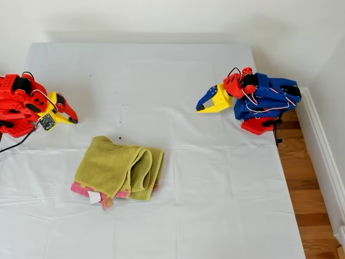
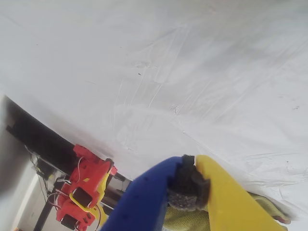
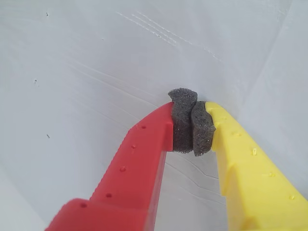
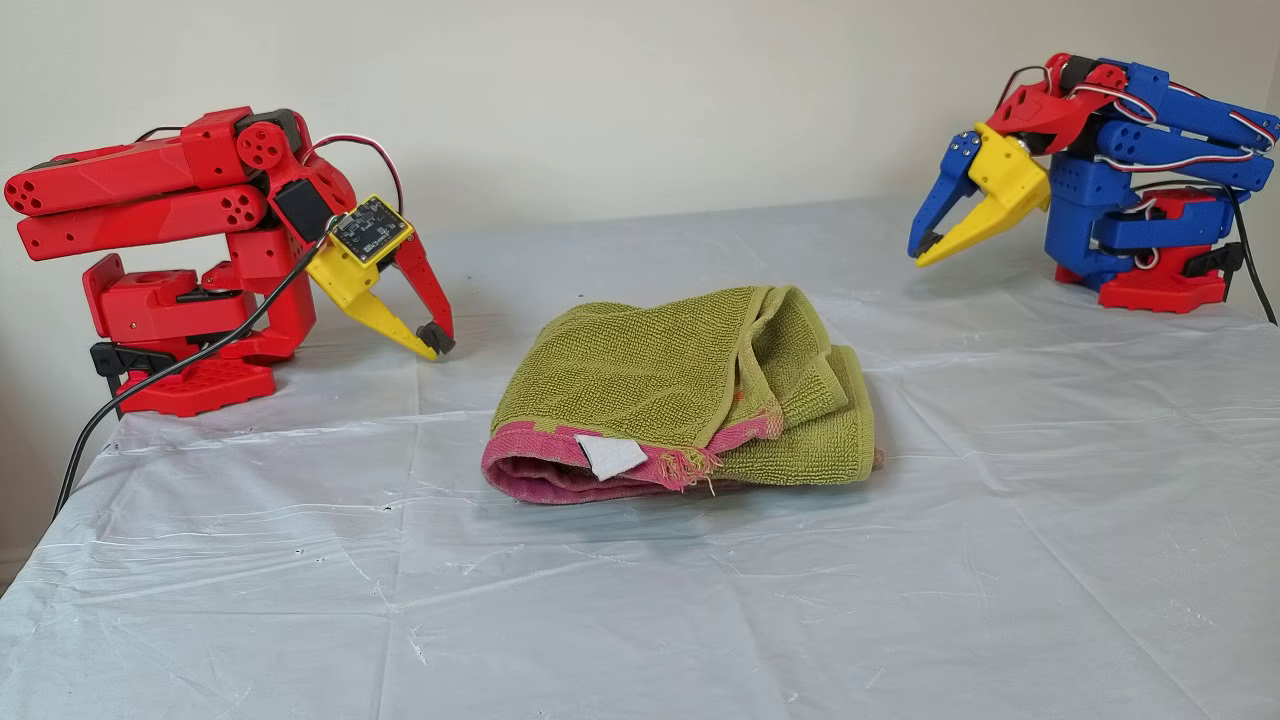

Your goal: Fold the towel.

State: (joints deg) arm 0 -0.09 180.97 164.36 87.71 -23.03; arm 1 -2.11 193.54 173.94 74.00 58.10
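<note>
A room in a home, it seems: plain pale walls (image 1: pixel 161 19), a white skirting board (image 1: pixel 323 156) over wood flooring (image 1: pixel 310 199), and a bench under a white plastic cloth (image 1: pixel 215 205).

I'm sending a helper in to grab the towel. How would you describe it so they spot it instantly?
On the white-covered table, between the red arm and the blue arm, lies the towel. It is a folded yellow-green terry bundle with a frayed pink hem and a small white tag.
</note>
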